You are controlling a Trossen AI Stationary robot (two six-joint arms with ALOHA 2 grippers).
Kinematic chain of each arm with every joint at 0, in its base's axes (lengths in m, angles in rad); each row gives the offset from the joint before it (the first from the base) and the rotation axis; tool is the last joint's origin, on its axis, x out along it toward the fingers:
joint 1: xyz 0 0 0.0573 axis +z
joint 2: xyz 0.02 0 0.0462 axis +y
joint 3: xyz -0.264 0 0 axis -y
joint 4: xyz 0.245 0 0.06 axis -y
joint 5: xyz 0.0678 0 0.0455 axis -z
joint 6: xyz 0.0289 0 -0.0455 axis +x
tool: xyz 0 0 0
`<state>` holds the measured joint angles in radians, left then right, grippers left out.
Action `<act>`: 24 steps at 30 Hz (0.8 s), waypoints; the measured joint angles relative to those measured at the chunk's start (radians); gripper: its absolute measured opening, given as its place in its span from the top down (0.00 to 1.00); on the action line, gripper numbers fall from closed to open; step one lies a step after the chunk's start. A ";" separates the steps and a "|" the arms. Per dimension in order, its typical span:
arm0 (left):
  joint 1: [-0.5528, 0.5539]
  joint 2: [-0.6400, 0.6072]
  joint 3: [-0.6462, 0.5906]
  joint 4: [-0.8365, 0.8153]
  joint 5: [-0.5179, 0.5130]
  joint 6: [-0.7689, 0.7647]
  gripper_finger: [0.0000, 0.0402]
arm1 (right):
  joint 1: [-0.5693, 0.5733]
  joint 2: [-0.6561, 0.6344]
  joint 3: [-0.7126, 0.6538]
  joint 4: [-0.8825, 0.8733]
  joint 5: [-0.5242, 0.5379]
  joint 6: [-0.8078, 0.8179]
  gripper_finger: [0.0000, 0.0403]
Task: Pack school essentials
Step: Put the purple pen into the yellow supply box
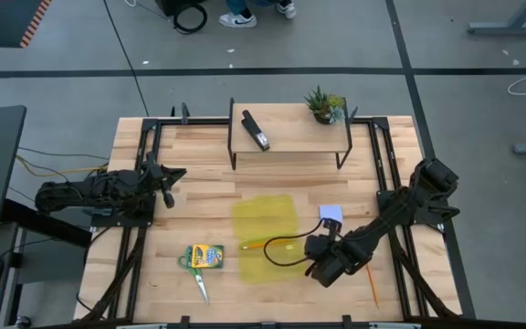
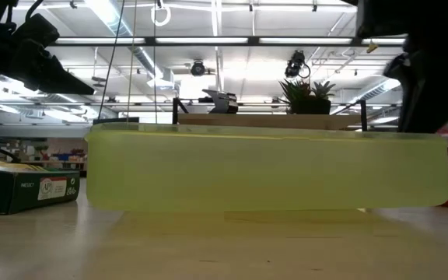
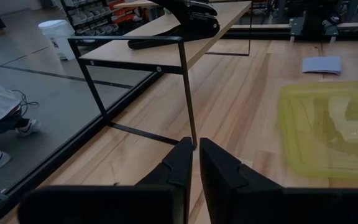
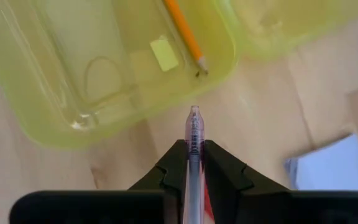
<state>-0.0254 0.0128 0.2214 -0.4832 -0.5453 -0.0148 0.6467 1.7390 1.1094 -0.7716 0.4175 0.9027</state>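
Observation:
An open yellow translucent case (image 1: 265, 228) lies flat mid-table and fills the low view (image 2: 267, 171). One orange pencil (image 4: 185, 30) lies inside it; another (image 1: 373, 285) lies on the table near the right edge. My right gripper (image 1: 322, 260) hovers at the case's right side, shut on a purple pen (image 4: 194, 127) whose tip points at the case. The crayon box (image 1: 205, 257) and green-handled scissors (image 1: 197, 279) lie left of the case. The lavender notepad (image 1: 331, 214) lies to its right. My left gripper (image 1: 167, 178), shut, waits at the left side. My right gripper pinches the purple pen between its two fingers (image 4: 173, 165). The pen lies along the fingers, and its front end (image 4: 194, 118) sticks out past the fingertips. It is lifted clear of the table, just outside the case's rim. The pen's rear is hidden by the gripper.
A low wooden shelf on black legs (image 1: 290, 137) stands at the far side. It carries a black stapler (image 1: 256, 131) and a small potted plant (image 1: 325, 105). Black frame rails (image 1: 140, 210) run along both table sides. Bare wood lies between the left gripper and the case.

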 joint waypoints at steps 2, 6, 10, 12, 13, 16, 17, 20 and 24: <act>0.000 0.000 0.000 0.000 0.000 0.000 0.90 | -0.015 0.000 0.018 0.000 0.000 -0.052 0.87; 0.000 0.000 0.000 0.000 0.000 0.000 0.91 | -0.045 0.000 0.042 -0.002 0.000 -0.134 0.87; 0.000 0.000 0.000 0.000 0.000 0.000 0.92 | -0.073 0.000 0.057 0.000 0.000 -0.201 0.87; 0.000 0.000 0.000 0.000 0.000 0.000 0.93 | -0.086 0.000 0.067 0.004 0.000 -0.236 0.87; 0.000 0.000 0.000 0.000 0.000 0.000 0.93 | -0.091 0.000 0.072 0.007 0.000 -0.253 0.87; 0.000 0.000 0.000 0.000 0.000 0.000 0.92 | -0.105 0.000 0.083 0.037 0.000 -0.310 0.87; 0.000 0.000 0.000 0.000 0.000 0.000 0.91 | -0.110 0.000 0.086 0.051 0.000 -0.328 0.87; 0.000 0.000 0.000 0.000 0.000 0.000 0.91 | -0.123 0.000 0.094 0.102 0.000 -0.386 0.87; 0.000 0.000 0.000 0.000 0.000 0.000 0.90 | -0.144 0.000 0.094 0.149 -0.003 -0.431 0.87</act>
<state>-0.0254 0.0128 0.2211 -0.4834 -0.5453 -0.0147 0.5031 1.7387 1.2030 -0.6222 0.4143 0.4717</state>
